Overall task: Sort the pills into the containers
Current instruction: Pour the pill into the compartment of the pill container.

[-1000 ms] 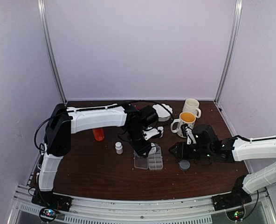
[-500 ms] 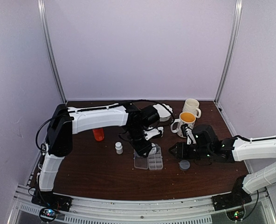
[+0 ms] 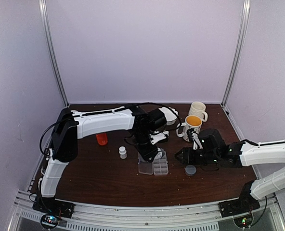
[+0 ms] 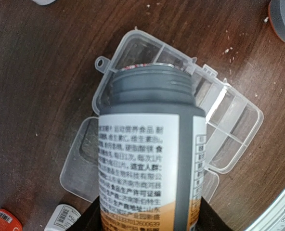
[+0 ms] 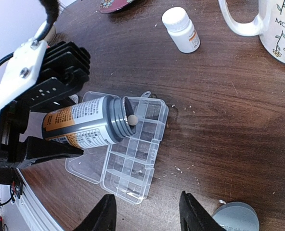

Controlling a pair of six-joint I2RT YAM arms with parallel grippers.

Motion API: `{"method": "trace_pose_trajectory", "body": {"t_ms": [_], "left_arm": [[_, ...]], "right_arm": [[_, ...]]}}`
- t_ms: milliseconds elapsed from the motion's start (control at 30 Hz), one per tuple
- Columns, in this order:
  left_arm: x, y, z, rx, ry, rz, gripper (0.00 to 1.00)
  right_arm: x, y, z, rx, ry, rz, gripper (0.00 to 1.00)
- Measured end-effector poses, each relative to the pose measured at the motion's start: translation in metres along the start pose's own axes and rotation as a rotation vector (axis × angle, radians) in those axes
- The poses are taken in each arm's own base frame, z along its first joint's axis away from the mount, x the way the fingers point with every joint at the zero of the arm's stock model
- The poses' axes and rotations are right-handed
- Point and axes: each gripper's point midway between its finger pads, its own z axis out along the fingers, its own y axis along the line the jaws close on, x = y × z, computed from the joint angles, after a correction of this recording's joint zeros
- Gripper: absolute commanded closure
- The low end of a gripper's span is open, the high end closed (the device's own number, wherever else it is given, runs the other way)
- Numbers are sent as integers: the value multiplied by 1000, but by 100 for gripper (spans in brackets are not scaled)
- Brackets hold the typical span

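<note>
Uncapped grey bottle (image 4: 149, 159) fills frame centre, mouth over the upper-left cells of the clear pill box (image 4: 234, 130); box lid (image 4: 80, 163) lies open at lower left.

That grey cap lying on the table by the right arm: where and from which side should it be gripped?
Grip the grey cap across its rim, coming straight down from above. It lies flat on the table, a low round disc, so only opposite points of its edge offer purchase. The right gripper, open and beside it, looks the nearer one.
</note>
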Motion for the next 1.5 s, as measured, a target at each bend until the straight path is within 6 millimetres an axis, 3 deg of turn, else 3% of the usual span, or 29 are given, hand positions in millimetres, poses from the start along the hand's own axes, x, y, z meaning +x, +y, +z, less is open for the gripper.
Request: {"method": "trace_pose_trajectory", "body": {"t_ms": [400, 1000, 1500], "left_arm": [[1, 1, -12, -17, 1, 2, 100], [6, 5, -6, -25, 32, -7, 100], [-1, 12, -6, -47, 16, -14, 100]], "right_arm": [[0, 0, 1, 2, 3, -3, 54], [1, 0, 1, 1, 3, -4, 54], [0, 0, -3, 3, -1, -6, 54]]}}
